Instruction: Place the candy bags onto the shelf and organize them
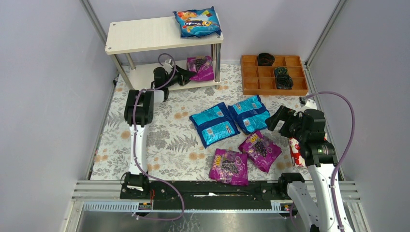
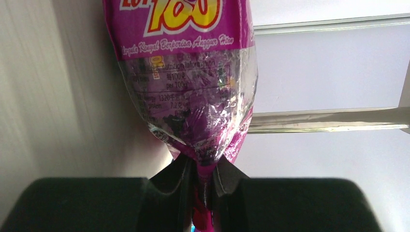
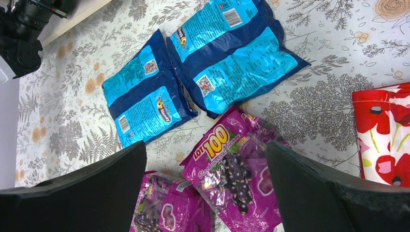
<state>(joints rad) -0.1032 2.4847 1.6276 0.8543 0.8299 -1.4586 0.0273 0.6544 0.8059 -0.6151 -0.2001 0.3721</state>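
The shelf [image 1: 140,34] stands at the back left. One blue candy bag [image 1: 198,22] lies on its top board. My left gripper [image 1: 186,75] reaches into the lower tier and is shut on the end of a purple candy bag [image 1: 200,67]. In the left wrist view the bag [image 2: 188,82] hangs from the closed gripper [image 2: 205,179]. Two blue bags [image 1: 213,124] [image 1: 249,112] and two purple bags [image 1: 228,166] [image 1: 261,150] lie on the table. My right gripper [image 3: 205,183] is open and empty above a purple bag [image 3: 237,179].
An orange compartment tray [image 1: 273,75] with dark items stands at the back right. A white packet with red flowers [image 1: 295,152] lies under the right arm, and also shows in the right wrist view [image 3: 387,130]. The shelf's metal legs [image 1: 216,60] flank the lower tier.
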